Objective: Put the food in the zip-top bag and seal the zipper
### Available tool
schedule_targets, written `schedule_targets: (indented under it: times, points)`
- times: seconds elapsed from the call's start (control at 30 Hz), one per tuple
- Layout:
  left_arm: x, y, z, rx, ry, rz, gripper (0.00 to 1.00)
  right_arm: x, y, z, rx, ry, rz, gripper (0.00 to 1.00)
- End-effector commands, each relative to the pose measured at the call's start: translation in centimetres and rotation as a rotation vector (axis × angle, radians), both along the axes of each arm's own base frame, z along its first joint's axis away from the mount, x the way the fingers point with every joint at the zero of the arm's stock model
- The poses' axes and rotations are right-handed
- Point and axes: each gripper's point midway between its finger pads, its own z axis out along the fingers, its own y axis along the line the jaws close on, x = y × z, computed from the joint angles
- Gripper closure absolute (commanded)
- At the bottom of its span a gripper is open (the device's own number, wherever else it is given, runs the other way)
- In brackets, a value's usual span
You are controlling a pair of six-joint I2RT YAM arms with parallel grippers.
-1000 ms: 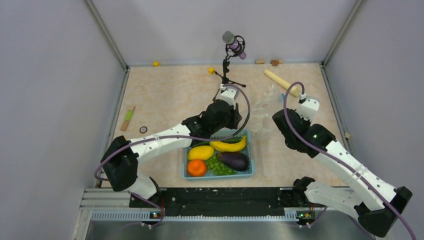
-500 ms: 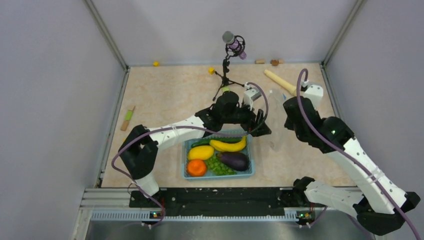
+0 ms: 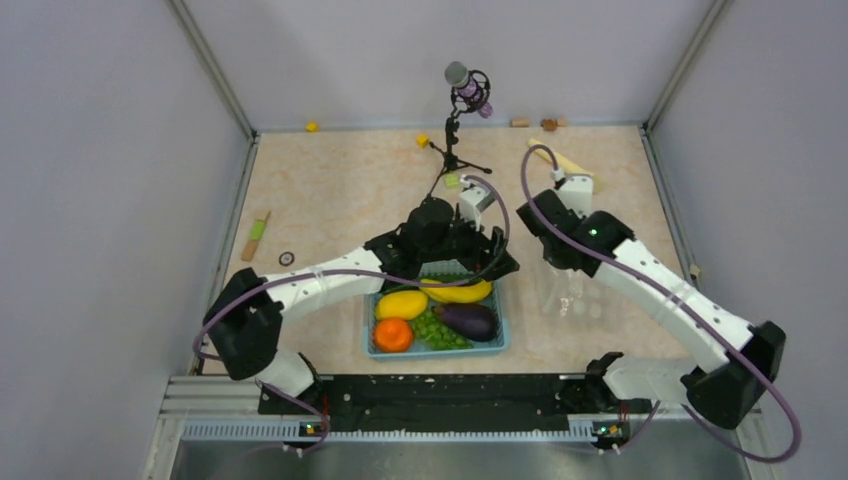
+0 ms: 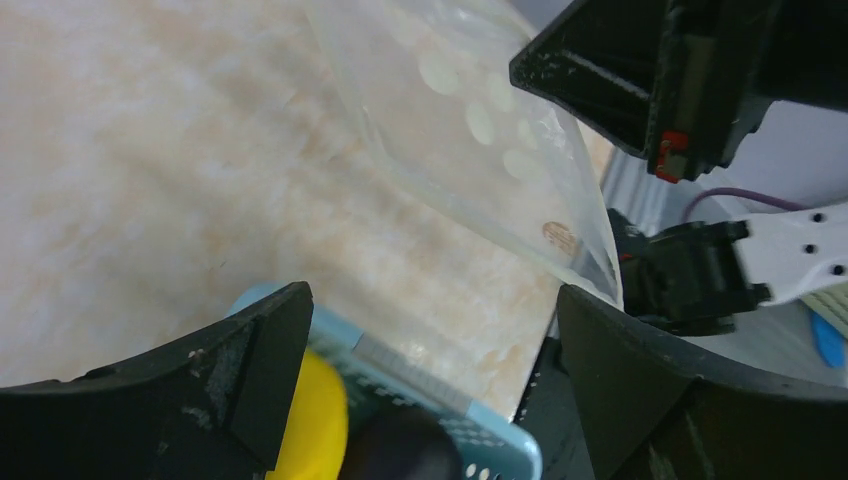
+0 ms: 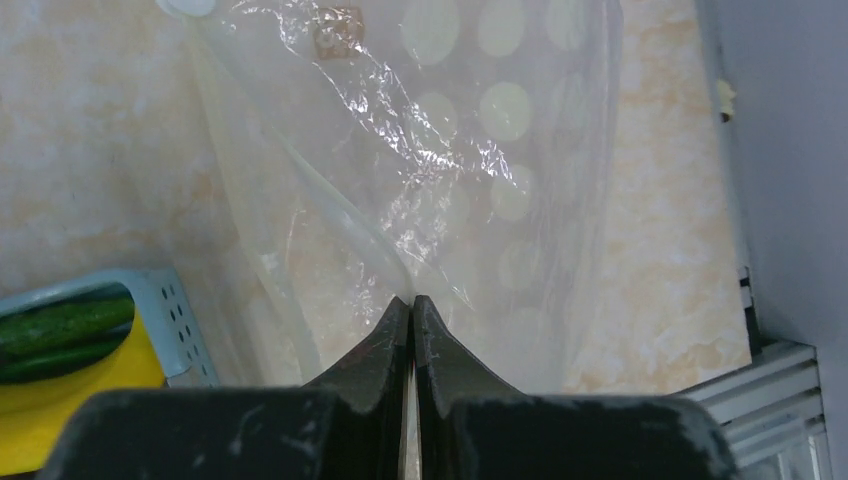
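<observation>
Your right gripper (image 5: 412,300) is pinched tight on the zip-top bag (image 5: 480,150), a clear crinkly film with white dots that spreads ahead of its tips. Your left gripper (image 4: 430,300) gapes wide with the bag just beyond it. A smooth yellow banana (image 4: 318,420) lies beneath, in the perforated blue basket (image 4: 500,455).

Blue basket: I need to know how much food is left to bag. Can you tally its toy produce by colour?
Yellow: 2 (banana, oval fruit)
Green: 3 (grapes, two cucumbers)
Orange: 1 (orange)
Purple: 1 (eggplant)
Total: 7
</observation>
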Motion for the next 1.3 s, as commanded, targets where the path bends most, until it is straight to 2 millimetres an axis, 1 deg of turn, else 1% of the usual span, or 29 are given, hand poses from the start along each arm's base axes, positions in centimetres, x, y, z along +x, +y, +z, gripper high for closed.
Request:
schedule_targets:
  times: [0.0,0.07,0.17,0.23,0.33,0.4,0.47,0.57,0.6,0.67,0.7,0.73,0.8,0.9,1.1,1.2,1.27]
  points:
    - [2.5,6.1,-0.2,0.067,-0.081,0.315,0.03,2.3,5.7,-3.5,0.138,0.053,0.191,1.00]
    - [2.8,8.4,-0.8,0.089,-0.083,0.404,0.03,2.5,5.4,-3.9,0.134,0.033,0.178,1.00]
    - [2.5,10.8,-1.8,0.130,-0.087,0.468,0.03,2.2,5.2,-3.8,0.152,0.014,0.172,1.00]
    - [2.0,11.8,-2.7,0.154,-0.071,0.479,0.03,2.1,5.3,-3.6,0.176,-0.007,0.183,1.00]
    - [0.9,12.9,-4.8,0.196,-0.034,0.477,0.03,1.7,5.3,-3.3,0.192,-0.018,0.201,1.00]
    - [0.8,13.4,-5.2,0.178,-0.009,0.512,0.03,1.7,5.2,-3.1,0.197,-0.031,0.204,1.00]
    - [1.0,14.6,-5.7,0.190,0.044,0.596,0.03,1.8,5.3,-3.0,0.207,-0.030,0.216,1.00]
    - [1.3,17.9,-8.0,0.266,0.132,0.789,0.03,1.8,5.6,-3.3,0.215,-0.018,0.228,1.00]
    - [1.2,18.5,-8.6,0.259,0.161,0.830,0.03,1.8,5.6,-3.4,0.217,-0.017,0.227,1.00]
    - [0.9,18.5,-9.3,0.210,0.203,0.852,0.03,1.9,5.5,-3.4,0.218,-0.017,0.224,1.00]
    - [0.9,18.0,-9.0,0.152,0.209,0.835,0.03,1.9,5.4,-3.4,0.221,-0.020,0.223,1.00]
    - [0.6,18.1,-9.7,0.148,0.219,0.829,0.03,1.9,5.4,-3.3,0.222,-0.021,0.224,1.00]
    - [0.5,17.5,-9.5,0.082,0.233,0.816,0.03,1.8,5.4,-3.2,0.224,-0.028,0.225,1.00]
    - [0.3,17.0,-9.9,0.047,0.253,0.782,0.03,1.9,5.4,-3.1,0.230,-0.040,0.223,1.00]
    - [0.6,16.3,-10.8,0.032,0.270,0.753,0.03,2.0,5.4,-3.1,0.229,-0.041,0.225,1.00]
    - [0.5,15.3,-10.9,0.031,0.270,0.689,0.05,2.0,5.5,-3.2,0.231,-0.037,0.228,1.00]
    - [0.4,14.5,-10.9,0.037,0.267,0.646,0.08,2.0,5.8,-3.3,0.238,-0.030,0.243,1.00]
